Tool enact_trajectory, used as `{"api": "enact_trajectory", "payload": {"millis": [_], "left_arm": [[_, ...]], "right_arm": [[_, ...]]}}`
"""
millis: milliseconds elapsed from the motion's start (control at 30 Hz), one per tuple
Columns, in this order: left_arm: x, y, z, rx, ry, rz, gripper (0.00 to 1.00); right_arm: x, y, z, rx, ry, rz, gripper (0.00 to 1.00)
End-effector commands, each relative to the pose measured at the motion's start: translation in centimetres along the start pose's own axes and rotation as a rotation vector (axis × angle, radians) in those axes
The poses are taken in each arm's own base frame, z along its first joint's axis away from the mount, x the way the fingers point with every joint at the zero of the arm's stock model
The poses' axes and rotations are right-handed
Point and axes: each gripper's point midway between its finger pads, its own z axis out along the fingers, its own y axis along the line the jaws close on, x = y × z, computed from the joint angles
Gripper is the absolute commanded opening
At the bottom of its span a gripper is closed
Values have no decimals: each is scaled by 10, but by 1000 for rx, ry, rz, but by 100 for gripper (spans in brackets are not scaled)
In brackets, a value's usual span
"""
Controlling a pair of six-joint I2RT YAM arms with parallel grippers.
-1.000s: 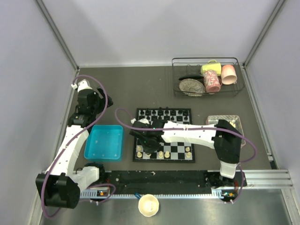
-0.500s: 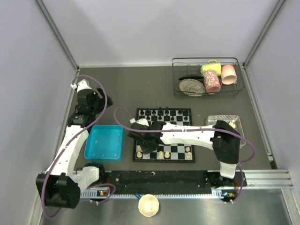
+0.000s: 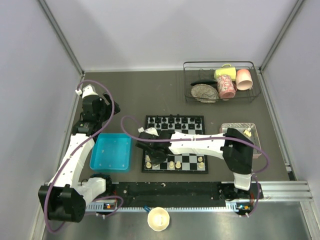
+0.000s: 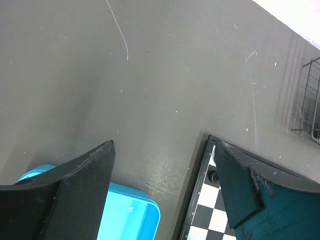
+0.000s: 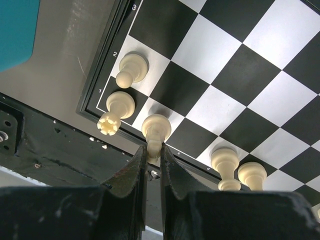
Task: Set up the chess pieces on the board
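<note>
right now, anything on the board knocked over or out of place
Nothing stands out. The cream pieces in the right wrist view stand upright on the board, including the one the right pincer grips. A few pale flecks dot the black rail.

Overhead lighting is even and diffuse; shadows on the table (image 3: 150,95) are faint. Left wrist view: a soft sheen streaks the table beside the board (image 4: 200,217). Right wrist view: white squares glare mildly, the chess pieces (image 5: 156,127) are sharp, and the near fingers (image 5: 131,180) are dark and slightly blurred.
</note>
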Motion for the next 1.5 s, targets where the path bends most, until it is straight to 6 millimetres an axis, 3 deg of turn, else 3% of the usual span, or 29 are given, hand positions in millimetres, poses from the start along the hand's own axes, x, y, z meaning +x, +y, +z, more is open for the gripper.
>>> {"api": "enact_trajectory", "payload": {"millis": [0,867,1100,1467], "left_arm": [[-10,-4,-3,22,-40,-7,85],[-9,-4,-1,25,-42,-8,85],[-9,-4,-2,26,-41,-7,85],[-9,-4,-1,27,-39,-5,85]], "right_arm": [[-1,9,2,-21,-16,0,0],[11,5,8,-15,19,3,0],[8,9,5,-25,7,1,17],[-3,16,-2,-55,-32,0,29]]}}
